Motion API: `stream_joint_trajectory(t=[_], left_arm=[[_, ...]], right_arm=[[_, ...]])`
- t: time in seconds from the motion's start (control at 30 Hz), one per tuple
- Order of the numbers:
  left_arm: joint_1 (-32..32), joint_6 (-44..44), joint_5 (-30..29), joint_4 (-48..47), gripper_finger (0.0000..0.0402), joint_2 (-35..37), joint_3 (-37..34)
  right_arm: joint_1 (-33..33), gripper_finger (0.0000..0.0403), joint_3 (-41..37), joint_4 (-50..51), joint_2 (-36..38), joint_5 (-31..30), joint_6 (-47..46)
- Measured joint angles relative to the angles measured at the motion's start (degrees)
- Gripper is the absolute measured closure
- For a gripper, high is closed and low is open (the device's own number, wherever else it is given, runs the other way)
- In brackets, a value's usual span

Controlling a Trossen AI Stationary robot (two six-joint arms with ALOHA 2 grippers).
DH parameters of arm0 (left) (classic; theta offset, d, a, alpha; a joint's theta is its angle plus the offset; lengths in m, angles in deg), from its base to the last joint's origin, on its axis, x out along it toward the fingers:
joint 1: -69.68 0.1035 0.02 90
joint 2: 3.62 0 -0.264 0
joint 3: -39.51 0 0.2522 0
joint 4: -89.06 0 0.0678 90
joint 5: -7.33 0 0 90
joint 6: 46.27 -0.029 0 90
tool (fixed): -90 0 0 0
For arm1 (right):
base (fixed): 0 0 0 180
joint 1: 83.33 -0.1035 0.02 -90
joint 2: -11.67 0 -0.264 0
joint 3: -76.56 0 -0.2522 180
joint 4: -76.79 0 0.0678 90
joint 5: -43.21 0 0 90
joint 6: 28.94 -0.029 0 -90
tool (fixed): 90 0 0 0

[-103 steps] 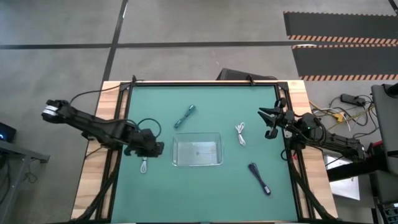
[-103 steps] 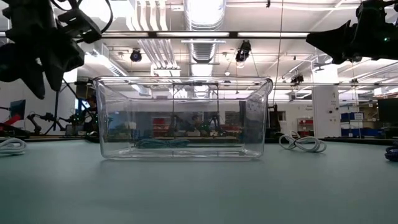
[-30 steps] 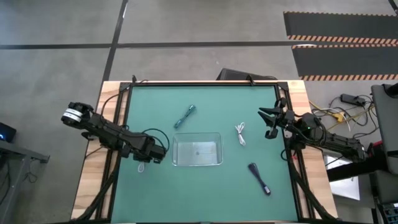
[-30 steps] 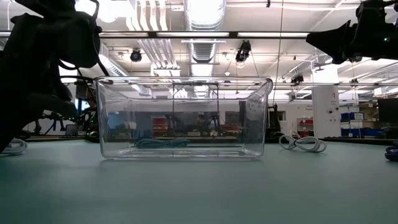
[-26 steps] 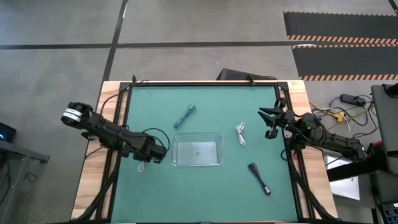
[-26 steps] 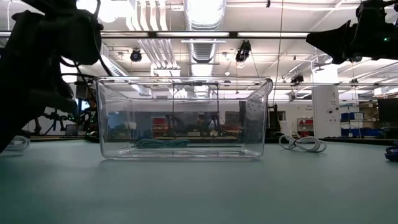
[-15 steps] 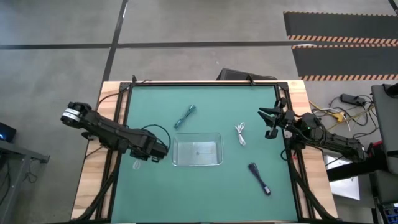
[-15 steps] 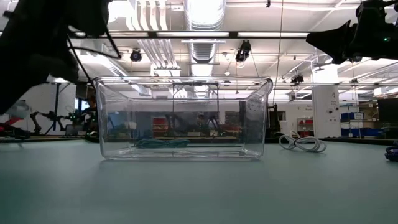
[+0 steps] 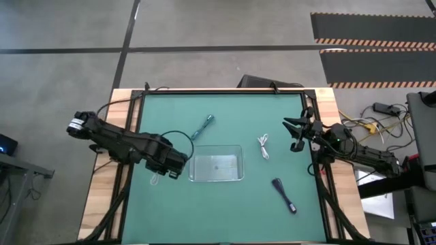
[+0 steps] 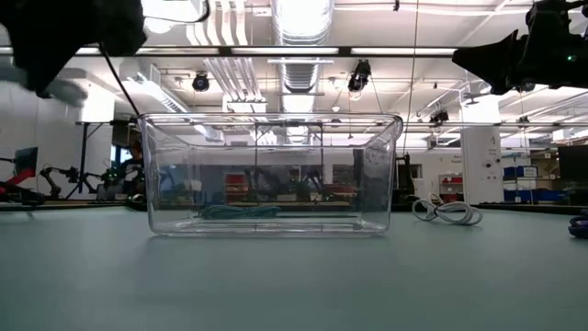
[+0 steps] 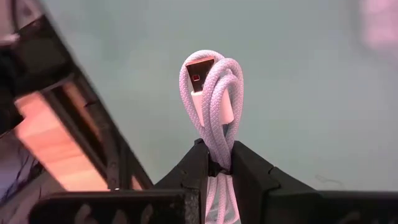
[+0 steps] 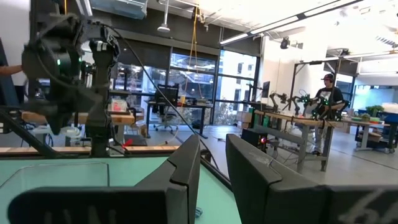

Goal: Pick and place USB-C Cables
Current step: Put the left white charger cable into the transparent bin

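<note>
My left gripper (image 9: 163, 171) is shut on a white USB-C cable bundle (image 11: 214, 106) and stands high above the table, left of the clear tray (image 9: 191, 165). In the low view the gripper (image 10: 55, 41) shows at the top left with the white bundle (image 10: 66, 90) blurred below it. A teal cable (image 9: 203, 127) lies on the mat beyond the tray. A second white cable (image 9: 263, 146) lies to the tray's right, and a black cable (image 9: 284, 194) lies right and nearer. My right gripper (image 9: 294, 133) waits open above the table's right edge. My left gripper pinches the white bundle between its two fingers (image 11: 249, 171), gripping the strands below the loop (image 11: 219, 152). The looped end and its plug (image 11: 199, 74) stick out past the fingertips, and the strands run back along the fingers. The bundle is lifted clear of the table.
The tray (image 10: 271, 175) stands at the middle of the green mat (image 9: 225, 211). Black frame rails (image 9: 129, 136) run along the table's left and right sides. Open mat lies in front of the tray.
My left gripper has risen from the table with the white bundle. The bundle lay on the mat left of the tray a second ago and now hangs clear of it, high above the mat. The gripper has also shifted a little toward the tray.
</note>
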Motion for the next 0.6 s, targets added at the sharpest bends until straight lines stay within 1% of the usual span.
stream_joint_trajectory(t=[0.13, 0.3, 0.47, 0.6], left_arm=[[-0.06, -3.84, -0.72, 0.16, 0.0369, 0.0, 5.1], [-0.08, -6.99, -4.49, 2.57, 0.0369, -0.07, 9.71], [-0.06, -11.86, -6.89, 12.13, 0.0369, -0.11, 10.25], [-0.04, -14.76, -7.9, 16.67, 0.0369, -0.36, 9.99]], right_arm=[[0.02, 0.0335, 0.0, 0.02, 0.0, 0.0, 0.0], [0.0, 0.0335, 0.0, 0.02, 0.0, 0.0, 0.0], [0.01, 0.0335, 0.0, 0.02, 0.0, 0.0, 0.0], [0.0, 0.0335, 0.0, 0.02, 0.0, 0.0, -0.02]])
